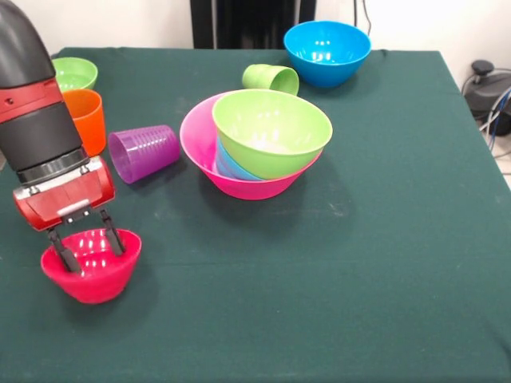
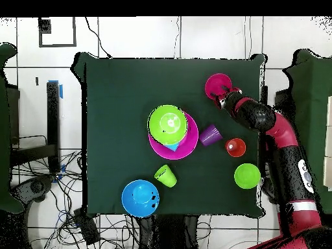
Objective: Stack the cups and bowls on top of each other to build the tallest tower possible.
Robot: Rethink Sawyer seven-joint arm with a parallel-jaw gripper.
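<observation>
Glossy red plastic, the small round bowl (image 1: 92,265) sits at the table's (image 1: 359,279) 8 o'clock in the front view, the gripper (image 1: 86,246) reaching into it, jaws parted. At centre, the pink bowl (image 1: 200,144) holds a tilted green bowl (image 1: 271,132), which mostly hides a light blue piece (image 1: 230,163). A ribbed purple cup (image 1: 144,152) lies toppled at 10 o'clock.

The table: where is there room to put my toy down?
The table is bare in front of the pink bowl and beside the red bowl. It is crowded around the purple cup and orange cup.
</observation>
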